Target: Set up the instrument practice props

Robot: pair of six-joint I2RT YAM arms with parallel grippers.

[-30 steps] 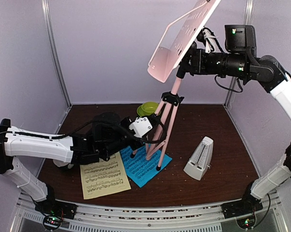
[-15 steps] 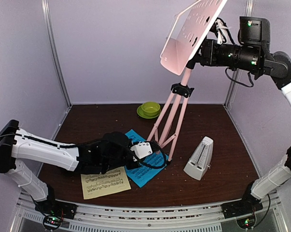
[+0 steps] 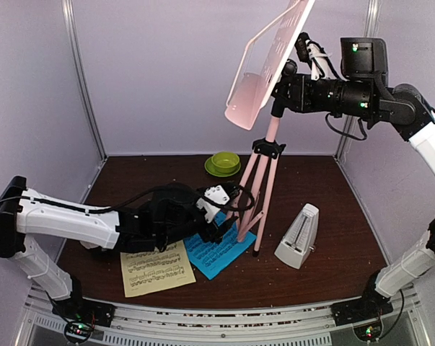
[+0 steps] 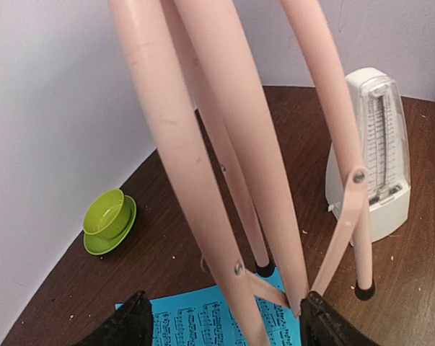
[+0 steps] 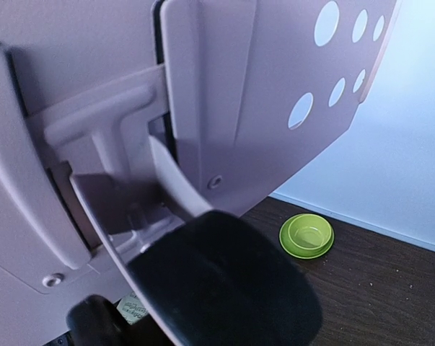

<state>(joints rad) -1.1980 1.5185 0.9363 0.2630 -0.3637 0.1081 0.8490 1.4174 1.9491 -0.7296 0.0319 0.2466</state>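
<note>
The pink music stand (image 3: 266,148) stands on its tripod legs, its hole-punched desk (image 3: 269,61) tilted high up. My right gripper (image 3: 283,85) is shut on the stand just behind the desk; in the right wrist view a black finger (image 5: 224,285) presses against the desk's back (image 5: 275,94). Low by the legs, my left gripper (image 3: 228,215) is open, with two pink legs (image 4: 224,180) between its spread fingers (image 4: 127,324). The blue page (image 3: 218,252) lies under the legs, with the pale-yellow page (image 3: 156,268) to its left. The white metronome (image 3: 298,236) stands to the right.
A green bowl on a saucer (image 3: 224,163) sits at the back of the brown table, near the rear wall. Metal frame posts (image 3: 84,79) rise at the back corners. The left arm lies low across the table's left half.
My left gripper has opened and let go of the stand's leg. The stand swung right, then back left to near upright, carried by the right arm.
</note>
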